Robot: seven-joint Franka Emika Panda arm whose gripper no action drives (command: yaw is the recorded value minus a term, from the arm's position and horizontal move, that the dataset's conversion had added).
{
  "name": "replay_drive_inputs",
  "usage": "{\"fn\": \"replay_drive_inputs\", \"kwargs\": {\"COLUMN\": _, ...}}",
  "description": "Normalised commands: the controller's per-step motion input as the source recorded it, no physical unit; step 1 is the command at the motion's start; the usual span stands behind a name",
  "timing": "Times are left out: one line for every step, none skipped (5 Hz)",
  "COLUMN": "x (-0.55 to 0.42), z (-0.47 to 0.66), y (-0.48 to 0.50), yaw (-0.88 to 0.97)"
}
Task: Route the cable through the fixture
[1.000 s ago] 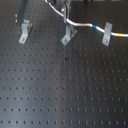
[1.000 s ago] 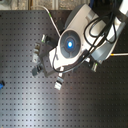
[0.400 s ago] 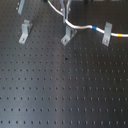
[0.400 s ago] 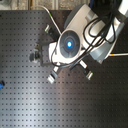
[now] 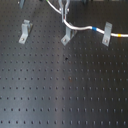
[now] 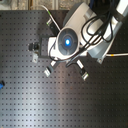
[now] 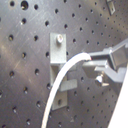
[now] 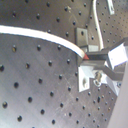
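Three silver-grey bent-metal clip brackets (image 5: pixel 68 35): thin white cable (image 5: pixel 82 28) already seated in right one, judged unrouted at middle; gripper (image 7: pixel 91 61) pinches cable.

Surface (image 5: pixel 60 95): matt black perforated metal, faint sheen. Fixture (image 5: pixel 68 36): bare bent metal, silver-grey, dull-bright finish. Cable (image 5: pixel 82 28): smooth white sheath, plastic-looking. Claw (image 7: pixel 102 65): grey fingers, matt.

Pincer (image 7: pixel 92 62) closed on the cable (image 7: pixel 62 82), arm reaching downward
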Motion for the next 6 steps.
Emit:
{"fn": "replay_drive_inputs", "kwargs": {"x": -0.270, "z": 0.06, "y": -0.127, "yaw": -0.02}}
{"fn": "replay_drive_inputs", "kwargs": {"x": -0.059, "z": 0.04, "y": -0.206, "yaw": 0.00}}
{"fn": "replay_drive_inputs", "kwargs": {"x": 0.200, "z": 0.01, "y": -0.042, "yaw": 0.44}}
{"fn": "replay_drive_inputs", "kwargs": {"x": 0.203, "z": 0.00, "y": -0.128, "yaw": 0.59}}
{"fn": "replay_drive_inputs", "kwargs": {"x": 0.157, "z": 0.00, "y": -0.154, "yaw": 0.61}}
{"fn": "replay_drive_inputs", "kwargs": {"x": 0.099, "z": 0.00, "y": -0.187, "yaw": 0.61}}
